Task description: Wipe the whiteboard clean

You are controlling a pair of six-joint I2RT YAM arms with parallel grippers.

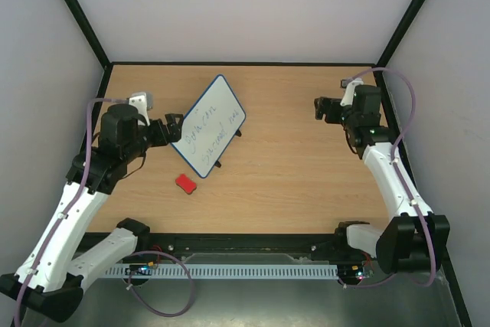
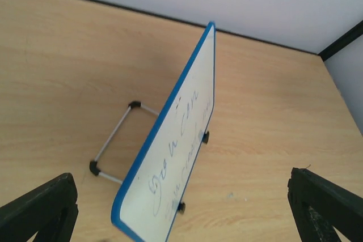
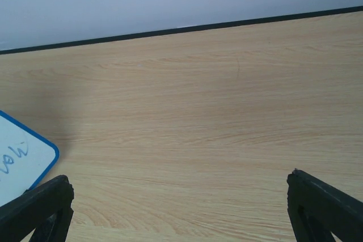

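The whiteboard (image 1: 209,125) stands tilted on a wire stand at the table's left middle, blue-rimmed, with dark handwriting on its face. The left wrist view shows the whiteboard (image 2: 178,140) at a steep slant, its stand (image 2: 113,140) behind it. A corner of the whiteboard (image 3: 22,160) shows at the lower left of the right wrist view. My left gripper (image 1: 172,129) hovers open just left of the board, nothing between its fingers. My right gripper (image 1: 321,107) is open far to the right, over bare table. A small red eraser block (image 1: 184,183) lies in front of the board.
The wooden table (image 1: 291,174) is enclosed by white walls with black edging at the back and sides. A cable duct (image 1: 245,271) runs along the near edge between the arm bases.
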